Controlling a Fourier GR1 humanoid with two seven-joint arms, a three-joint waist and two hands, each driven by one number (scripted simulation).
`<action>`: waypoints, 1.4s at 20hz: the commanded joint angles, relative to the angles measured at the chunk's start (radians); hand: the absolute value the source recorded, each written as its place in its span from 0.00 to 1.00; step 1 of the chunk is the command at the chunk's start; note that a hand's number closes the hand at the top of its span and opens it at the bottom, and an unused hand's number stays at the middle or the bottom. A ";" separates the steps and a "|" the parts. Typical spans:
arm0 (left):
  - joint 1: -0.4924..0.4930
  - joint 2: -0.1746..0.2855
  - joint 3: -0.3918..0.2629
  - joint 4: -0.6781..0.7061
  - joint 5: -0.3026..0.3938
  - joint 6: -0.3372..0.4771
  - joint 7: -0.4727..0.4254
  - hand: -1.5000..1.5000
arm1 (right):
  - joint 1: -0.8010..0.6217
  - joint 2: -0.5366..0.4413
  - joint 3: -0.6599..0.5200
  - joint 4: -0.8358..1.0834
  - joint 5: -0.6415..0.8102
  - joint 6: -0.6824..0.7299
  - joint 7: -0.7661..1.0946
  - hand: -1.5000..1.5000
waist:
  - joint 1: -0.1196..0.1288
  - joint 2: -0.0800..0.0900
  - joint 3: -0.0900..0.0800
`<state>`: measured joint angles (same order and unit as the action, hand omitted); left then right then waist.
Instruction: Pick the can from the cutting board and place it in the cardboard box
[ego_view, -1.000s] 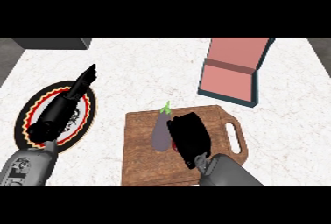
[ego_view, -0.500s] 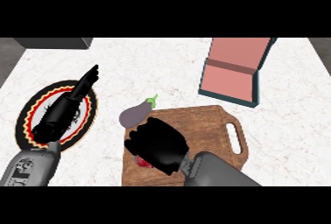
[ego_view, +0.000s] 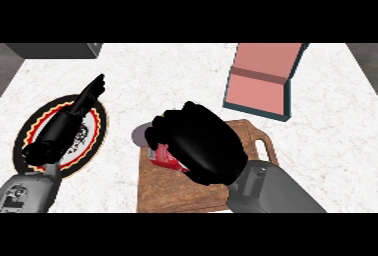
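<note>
The robot's right hand (ego_view: 198, 145) sits low over the wooden cutting board (ego_view: 173, 192), its black fingers curled down around the red can (ego_view: 165, 158), which is held tipped on its side above the board's left part. Only the can's left side shows from under the palm; its label is red with a small pale patch, and any writing on it is too small to read. Just beyond the fingertips, a rounded purple-grey vegetable (ego_view: 139, 134) peeks out at the board's far left edge, mostly hidden by the hand. The left hand (ego_view: 74, 117) rests well apart at the view's left, fingers straight and together, pointing away from the robot, lying over a round plate (ego_view: 35, 120) with a black, red and yellow rim. The cardboard box (ego_view: 257, 92), pink inside with a dark teal edge, lies open on the white marbled tabletop (ego_view: 170, 75) beyond the board's upper right corner, close to its handle end
</note>
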<state>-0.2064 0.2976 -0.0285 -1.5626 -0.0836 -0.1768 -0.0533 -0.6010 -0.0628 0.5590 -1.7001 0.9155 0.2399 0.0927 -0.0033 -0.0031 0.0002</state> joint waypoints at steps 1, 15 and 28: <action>0.048 0.035 0.023 -0.021 0.017 -0.035 -0.036 0.50 | -0.020 0.030 -0.196 -0.019 -0.054 -0.011 0.097 1.00 | 0.007 0.001 0.000; -0.038 -0.056 -0.022 0.010 -0.038 0.008 0.003 0.50 | -0.360 -0.134 -0.566 0.460 -0.056 -0.085 0.025 1.00 | 0.017 0.009 -0.001; -0.040 -0.013 0.023 0.017 -0.006 -0.051 -0.023 0.50 | -0.514 -0.312 -0.532 1.041 -0.011 0.148 -0.221 1.00 | 0.047 0.018 0.000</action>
<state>-0.2328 0.2678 -0.0261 -1.5469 -0.1109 -0.2020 -0.0755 -1.0528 -0.3439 0.0111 -0.8170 0.8758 0.3502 -0.0615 0.0334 0.0128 -0.0001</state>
